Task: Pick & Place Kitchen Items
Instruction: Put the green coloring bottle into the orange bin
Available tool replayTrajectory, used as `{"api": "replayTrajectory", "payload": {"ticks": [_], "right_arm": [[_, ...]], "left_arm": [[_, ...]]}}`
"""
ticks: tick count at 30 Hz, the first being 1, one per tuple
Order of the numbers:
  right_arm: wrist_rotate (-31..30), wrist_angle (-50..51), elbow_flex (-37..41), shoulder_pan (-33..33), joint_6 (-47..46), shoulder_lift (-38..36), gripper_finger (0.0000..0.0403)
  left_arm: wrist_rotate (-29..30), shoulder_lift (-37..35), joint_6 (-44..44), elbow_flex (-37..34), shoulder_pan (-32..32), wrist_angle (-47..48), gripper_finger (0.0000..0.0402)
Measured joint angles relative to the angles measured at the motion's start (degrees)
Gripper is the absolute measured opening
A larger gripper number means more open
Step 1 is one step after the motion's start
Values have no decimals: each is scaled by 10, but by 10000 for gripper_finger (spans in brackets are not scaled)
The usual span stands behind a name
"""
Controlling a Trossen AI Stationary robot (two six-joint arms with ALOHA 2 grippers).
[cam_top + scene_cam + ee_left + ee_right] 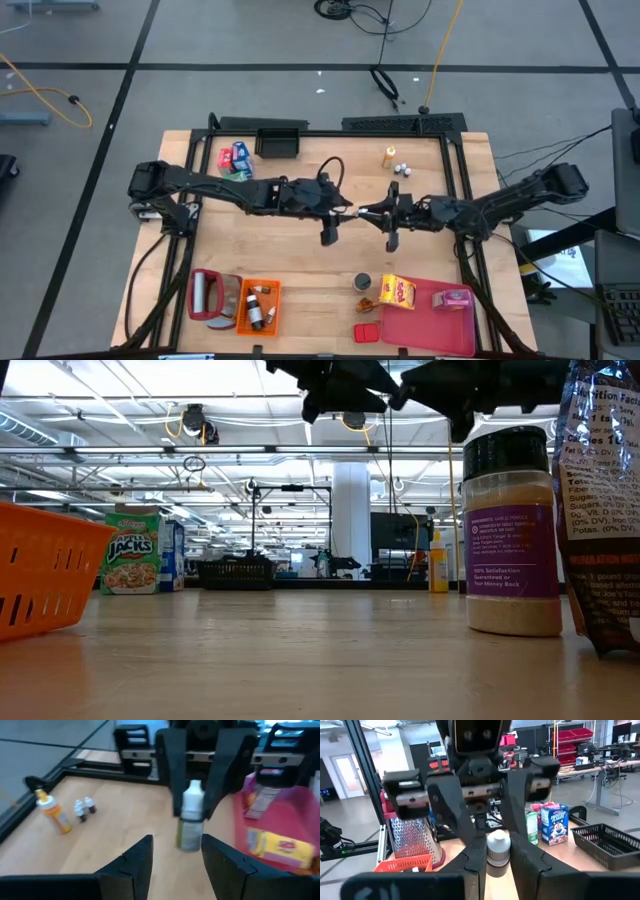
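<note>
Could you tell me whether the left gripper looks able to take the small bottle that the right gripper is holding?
Probably yes. The left gripper is open and faces the small bottle, which the right gripper holds by its white cap, leaving the body exposed. Nothing stands between them.

A robotics lab hall: industrial ceiling lights (120, 430), taped concrete floor (80, 90), workbenches (600, 767), loose cables (360, 15).
</note>
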State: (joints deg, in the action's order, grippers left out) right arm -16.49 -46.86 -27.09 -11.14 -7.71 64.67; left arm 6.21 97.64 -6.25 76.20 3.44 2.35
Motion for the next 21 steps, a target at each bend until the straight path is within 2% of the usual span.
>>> {"api": "replayTrajectory", "payload": {"ticks": [11, 14, 19, 21], "right_arm": [[0, 2, -43, 2, 16, 54, 54], [0, 3, -44, 3, 23, 54, 54], [0, 2, -44, 3, 23, 54, 54], [0, 3, -44, 3, 23, 54, 54]], "left_arm": [[-7, 0, -2, -5, 1, -5, 161], [-12, 0, -3, -5, 1, -4, 126], [-20, 0, 2, -5, 1, -4, 43], [-21, 0, 2, -5, 1, -4, 31]]}}
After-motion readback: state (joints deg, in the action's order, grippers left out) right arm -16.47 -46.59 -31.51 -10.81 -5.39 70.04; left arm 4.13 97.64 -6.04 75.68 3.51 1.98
